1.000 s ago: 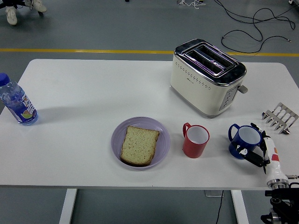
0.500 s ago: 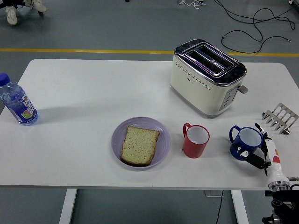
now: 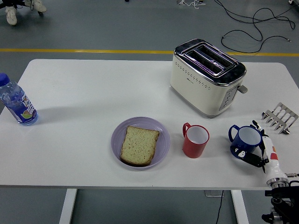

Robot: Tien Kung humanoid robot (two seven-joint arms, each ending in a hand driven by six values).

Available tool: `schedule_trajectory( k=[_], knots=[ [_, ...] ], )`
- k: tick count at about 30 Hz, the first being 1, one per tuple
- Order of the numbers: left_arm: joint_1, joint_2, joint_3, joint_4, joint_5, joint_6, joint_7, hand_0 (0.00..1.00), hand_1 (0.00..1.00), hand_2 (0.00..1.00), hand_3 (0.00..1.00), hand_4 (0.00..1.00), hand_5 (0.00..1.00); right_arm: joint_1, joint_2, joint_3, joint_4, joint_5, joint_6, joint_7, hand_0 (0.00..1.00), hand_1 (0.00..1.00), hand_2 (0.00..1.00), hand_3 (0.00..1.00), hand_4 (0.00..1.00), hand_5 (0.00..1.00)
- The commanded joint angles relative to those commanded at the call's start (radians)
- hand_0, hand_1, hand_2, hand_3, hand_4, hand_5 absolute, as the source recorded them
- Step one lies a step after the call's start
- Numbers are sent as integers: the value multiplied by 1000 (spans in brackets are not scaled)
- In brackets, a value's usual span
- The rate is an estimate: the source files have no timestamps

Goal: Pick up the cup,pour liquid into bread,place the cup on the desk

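Head view has the right hand (image 3: 259, 151) at lower right, fingers curled around the blue cup (image 3: 245, 141), which sits on the table (image 3: 84, 93). So it's nearly done: letting go and drawing the hand back are all that's left.

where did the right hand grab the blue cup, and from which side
It gripped the blue cup around its body from the right, near side, where the right hand still sits against it. The cup stands upright with its handle pointing left toward the red cup, so the right wall is bare and likely the easiest place to wrap.
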Motion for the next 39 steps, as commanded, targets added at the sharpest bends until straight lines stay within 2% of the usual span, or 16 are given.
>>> schedule_trajectory(
  k=[4, 17, 23, 29, 36, 39],
  knots=[
    [-3, 0, -2, 0, 0, 0, 0, 656, 702, 723, 617, 364, 925, -3, -2, 22, 51, -21, 7, -21, 868, 815, 962, 998, 936, 2],
    [-2, -1, 1, 0, -9, 2, -2, 657, 702, 722, 617, 364, 925, -22, -17, 77, 145, -57, 15, -55, 899, 847, 988, 998, 932, 2],
    [3, -1, 1, 0, -7, 1, -2, 657, 702, 723, 617, 363, 925, -62, -33, 121, 246, -95, 4, -73, 903, 845, 985, 998, 942, 2],
    [8, 0, -3, 0, 3, 0, -1, 657, 702, 723, 617, 362, 927, -83, -44, 168, 305, -119, -8, -82, 904, 844, 983, 998, 956, 2],
    [6, 3, -5, 0, 13, 0, 0, 657, 702, 723, 617, 363, 925, -125, -51, 288, 426, -112, -23, -93, 905, 847, 975, 998, 958, 20],
    [4, 3, -15, 0, 24, 0, 1, 657, 702, 723, 617, 363, 925, -139, -50, 334, 477, -74, -22, -95, 905, 847, 975, 998, 958, 20]
  ],
)
